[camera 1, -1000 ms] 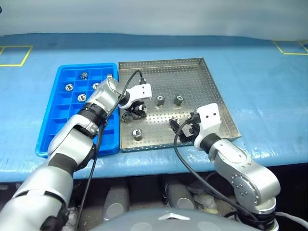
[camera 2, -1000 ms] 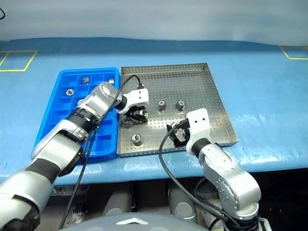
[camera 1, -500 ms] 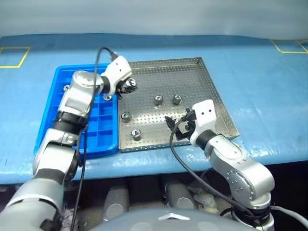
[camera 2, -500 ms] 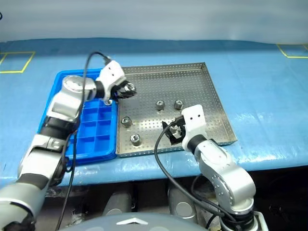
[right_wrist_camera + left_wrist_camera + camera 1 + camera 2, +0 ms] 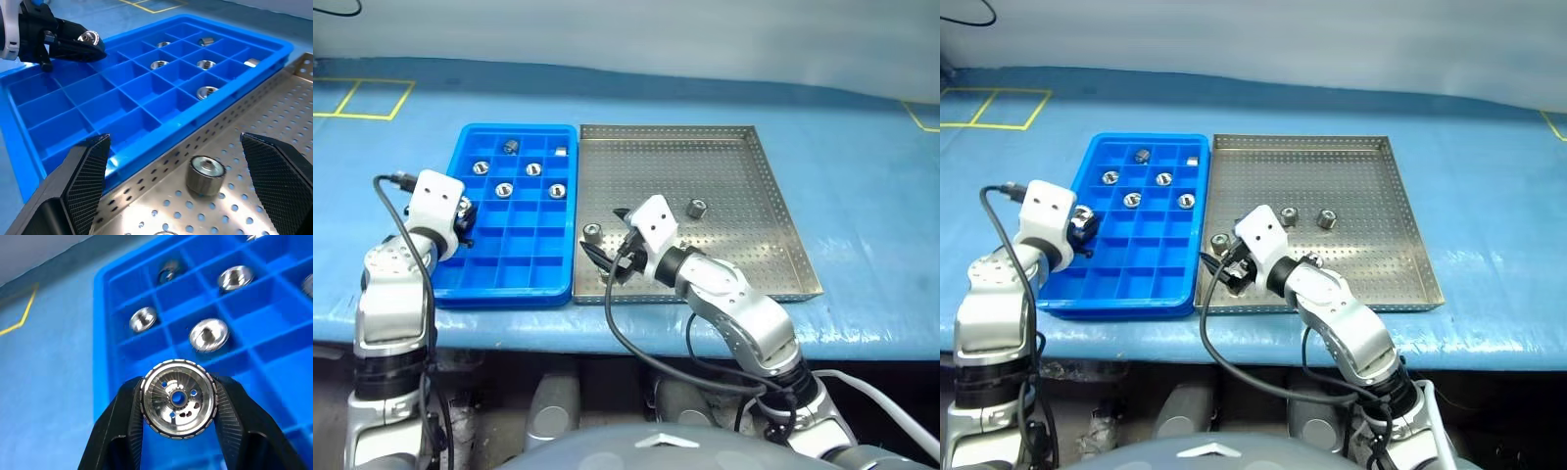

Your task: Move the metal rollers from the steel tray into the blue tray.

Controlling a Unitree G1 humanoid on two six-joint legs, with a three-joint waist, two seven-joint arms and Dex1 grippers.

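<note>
The blue tray (image 5: pixel 470 284) lies left of the steel tray (image 5: pixel 773 235). Several metal rollers (image 5: pixel 532 168) sit in the blue tray's far cells. My left gripper (image 5: pixel 178 404) is shut on one roller (image 5: pixel 178 399) and hovers over the blue tray's left side (image 5: pixel 1083 217). Five loose rollers remain on the steel tray: two mid-tray (image 5: pixel 1326 218) (image 5: pixel 1289 214), one near its left rim (image 5: pixel 1220 242), one just in front of that and one by my right wrist. My right gripper (image 5: pixel 175 142) is open low over the steel tray's front left corner, with that left roller (image 5: pixel 205 174) standing between its spread fingers (image 5: pixel 90 171), untouched.
Both trays rest on a blue-covered table (image 5: pixel 862 147) whose front edge runs just below them. Yellow tape squares (image 5: pixel 372 98) mark the far left. Most front and middle cells of the blue tray are free.
The camera has shifted. My left gripper carried its roller from the steel tray's left edge across to the blue tray's left side. My right gripper moved left to the roller by the steel tray's left rim.
</note>
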